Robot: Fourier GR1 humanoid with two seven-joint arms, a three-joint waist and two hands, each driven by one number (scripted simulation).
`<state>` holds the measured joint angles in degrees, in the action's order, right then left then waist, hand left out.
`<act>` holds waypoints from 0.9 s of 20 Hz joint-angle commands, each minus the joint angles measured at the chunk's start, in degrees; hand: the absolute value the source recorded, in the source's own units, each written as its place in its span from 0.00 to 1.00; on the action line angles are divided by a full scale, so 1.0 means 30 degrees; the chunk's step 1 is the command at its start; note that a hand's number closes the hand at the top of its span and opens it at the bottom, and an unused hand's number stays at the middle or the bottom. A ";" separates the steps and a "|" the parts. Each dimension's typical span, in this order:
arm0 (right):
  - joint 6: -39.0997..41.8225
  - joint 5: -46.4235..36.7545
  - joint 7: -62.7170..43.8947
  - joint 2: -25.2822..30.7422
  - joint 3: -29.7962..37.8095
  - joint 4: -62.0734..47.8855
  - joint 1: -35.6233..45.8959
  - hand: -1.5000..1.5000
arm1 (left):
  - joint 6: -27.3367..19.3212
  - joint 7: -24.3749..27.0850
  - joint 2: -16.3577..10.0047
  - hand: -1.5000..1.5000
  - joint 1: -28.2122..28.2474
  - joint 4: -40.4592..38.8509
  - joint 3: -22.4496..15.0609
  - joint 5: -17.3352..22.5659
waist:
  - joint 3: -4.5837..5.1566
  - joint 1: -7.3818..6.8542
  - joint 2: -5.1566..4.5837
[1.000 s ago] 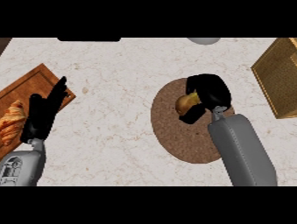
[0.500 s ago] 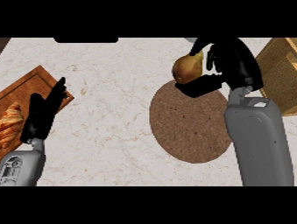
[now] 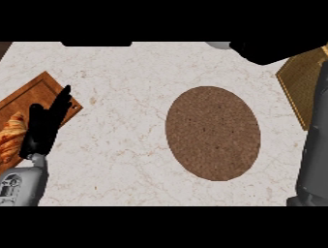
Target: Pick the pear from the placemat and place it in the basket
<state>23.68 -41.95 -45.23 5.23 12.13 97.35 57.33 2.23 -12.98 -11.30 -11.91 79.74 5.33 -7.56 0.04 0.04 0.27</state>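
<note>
We see no pear: the placemat lies bare. Our right hand sits at the top edge beside the basket, and we cannot tell its grip. If it lets go short of the basket, the pear may land on the surface. Our left hand rests spread.

A pale marbled worktop fills the view. At its left lies a wooden board, set at a slant and cut off by the view's edge. A golden croissant rests on the board. A flat dark object sits at the worktop's far edge.
</note>
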 commanded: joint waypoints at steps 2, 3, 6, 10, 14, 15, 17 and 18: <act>0.0398 0.0711 -0.0735 0.2177 0.1506 -0.1870 0.2685 1.00 | -0.0169 -0.0476 0.0109 0.50 -0.0348 0.0165 -0.0197 -0.0327 | -0.0009 -0.0096 -0.0076; 0.0289 0.0566 -0.1293 0.2654 0.2028 -0.2615 0.3839 1.00 | -0.0023 -0.0980 0.0154 0.50 0.0206 0.1602 -0.0272 -0.0021 | -0.0010 -0.0250 -0.0046; 0.0355 -0.0037 -0.0468 0.4002 0.1583 -0.2955 0.2984 1.00 | 0.0204 -0.0330 -0.0237 0.50 0.0295 0.1018 0.0193 0.0107 | -0.0008 -0.0143 -0.0074; 0.2670 -0.1759 0.0522 0.7228 0.0473 -0.5794 0.3255 1.00 | 0.0210 0.0005 -0.0041 0.50 0.0018 0.0116 0.0106 0.0063 | 0.0011 -0.0138 -0.0181; 0.3288 -0.3069 0.1497 0.9167 -0.0399 -0.7922 0.3394 1.00 | 0.0471 -0.0730 -0.0182 0.50 -0.0781 0.0137 0.0137 0.0232 | 0.0007 -0.0234 -0.0187; 0.2942 -0.2976 0.2938 1.0286 0.0218 -0.9156 0.3059 1.00 | 0.0272 -0.0176 -0.0148 0.50 -0.0297 0.0113 0.0020 -0.0086 | -0.0002 -0.0311 -0.0243; 0.2098 -0.2906 0.3939 1.0441 0.0503 -1.0388 0.2760 1.00 | 0.0561 -0.0259 -0.0324 0.50 -0.0946 -0.0078 0.0361 0.0324 | -0.0007 -0.0240 -0.0203; 0.2986 -0.3106 0.3564 1.0930 0.0229 -1.0440 0.3223 1.00 | -0.0119 0.0158 0.0353 0.50 0.0124 -0.0017 -0.0032 -0.0152 | -0.0001 -0.0240 -0.0157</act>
<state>30.96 -49.99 -37.62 32.87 12.73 71.80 66.04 2.40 -13.73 -10.89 -13.03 80.12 5.21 -7.82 0.03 -0.60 -0.29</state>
